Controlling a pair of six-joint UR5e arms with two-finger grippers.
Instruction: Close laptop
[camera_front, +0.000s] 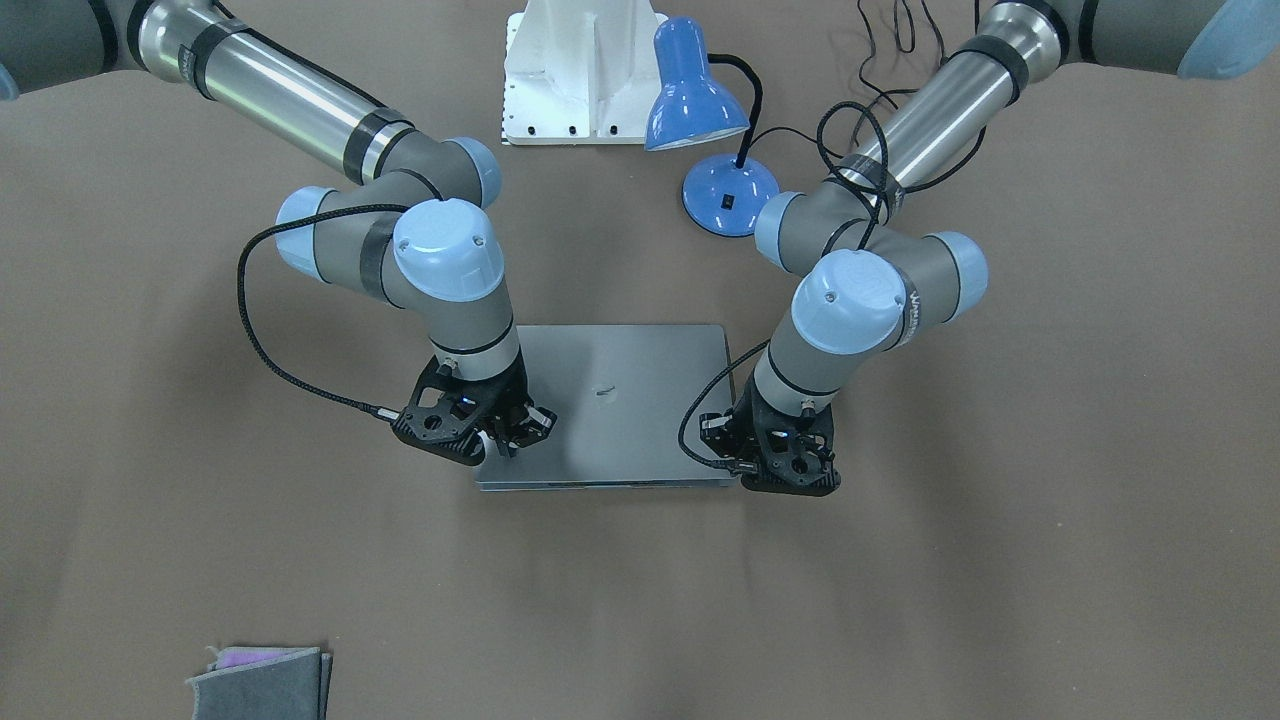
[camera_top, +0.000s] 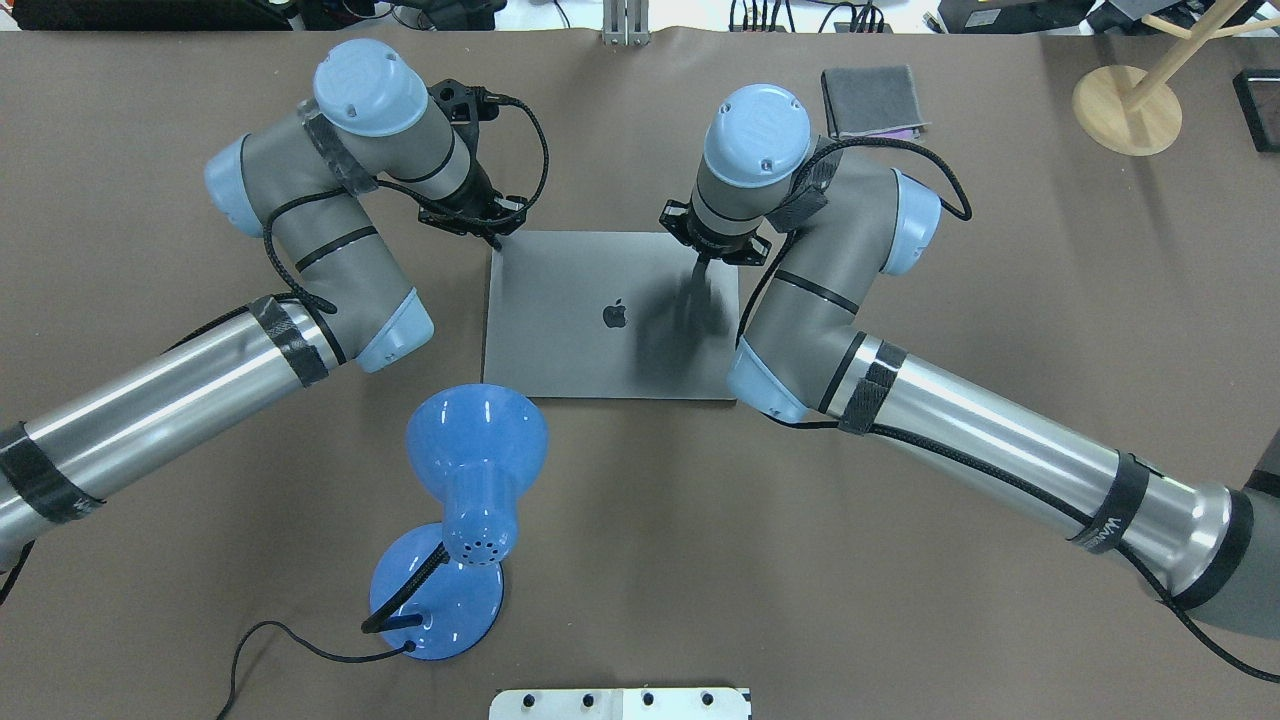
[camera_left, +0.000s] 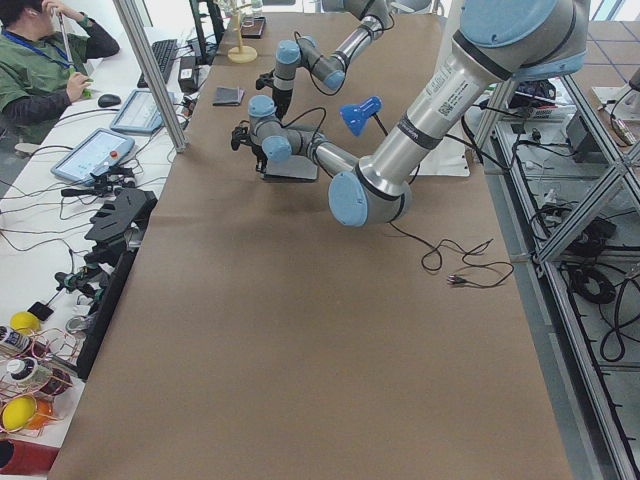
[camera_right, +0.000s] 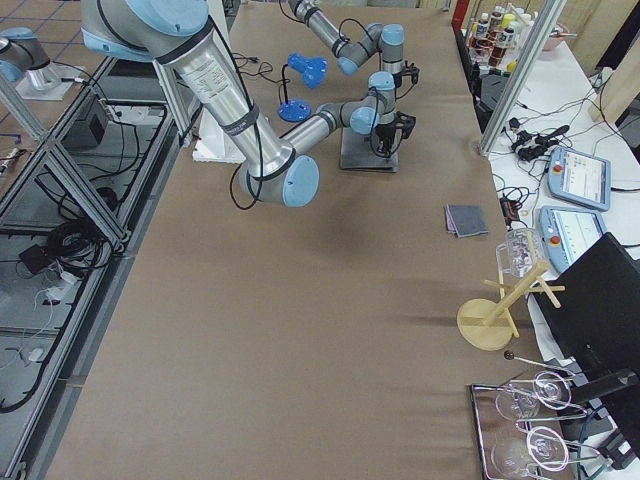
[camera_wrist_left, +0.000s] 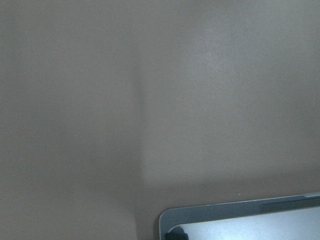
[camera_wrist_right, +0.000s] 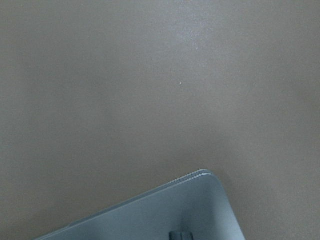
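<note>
The laptop (camera_top: 590, 345) lies flat on the brown table with its lid down and the dark apple logo facing up; it also shows in the front view (camera_front: 630, 400). My left gripper (camera_top: 492, 234) is at the laptop's far left corner, fingers together, tip touching the lid's corner (camera_wrist_left: 250, 220). My right gripper (camera_top: 703, 264) is over the far right corner, fingers together, tip on the lid (camera_wrist_right: 165, 215). In the front view the left gripper (camera_front: 765, 460) is on the right and the right gripper (camera_front: 505, 435) on the left.
A blue desk lamp (camera_top: 475, 440) stands near the robot, just in front of the laptop, its cord trailing left. A folded grey cloth (camera_top: 870, 100) lies at the far right. A wooden stand (camera_top: 1125, 110) is at the far right corner. A white mount (camera_top: 620, 703) is at the near edge.
</note>
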